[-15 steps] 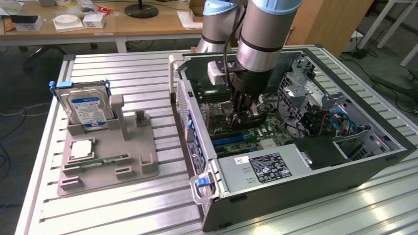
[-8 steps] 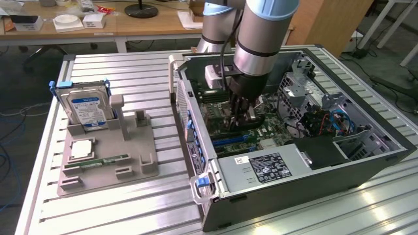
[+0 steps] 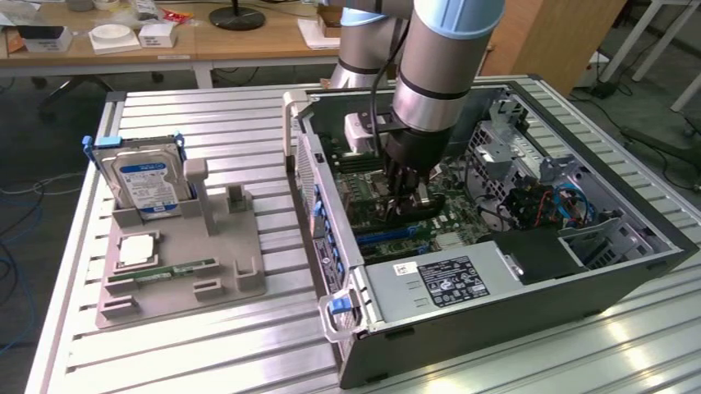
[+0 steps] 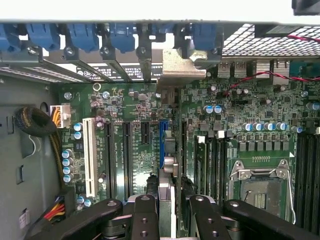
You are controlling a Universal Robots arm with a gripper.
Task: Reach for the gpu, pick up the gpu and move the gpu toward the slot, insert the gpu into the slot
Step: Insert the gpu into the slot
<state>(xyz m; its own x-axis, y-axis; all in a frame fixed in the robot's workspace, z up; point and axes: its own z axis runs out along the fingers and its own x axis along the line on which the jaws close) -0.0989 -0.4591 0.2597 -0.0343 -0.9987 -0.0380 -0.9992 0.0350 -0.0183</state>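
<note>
Hard drive [image 3: 146, 182] with a blue label stands upright in a grey holder [image 3: 180, 275] toward the exterior view's left, on a slatted metal table [image 3: 197, 353]. To its right lies an open computer case [image 3: 613, 279], where the robot arm [image 3: 438, 74] reaches down. Its gripper [image 3: 408, 190] pinches the gpu [image 4: 169, 150], a thin card held edge-on, its metal bracket [image 4: 184, 66] against the case's rear wall, directly over the blue slot [image 4: 162, 145] of the green motherboard [image 4: 250, 107].

Silver-grey arm [image 3: 432, 78] (pale-blue joint caps), black gripper [image 3: 413, 194].

Gpu [image 4: 169, 150] edge-on, lower part behind tool [image 4: 170, 210]
</note>
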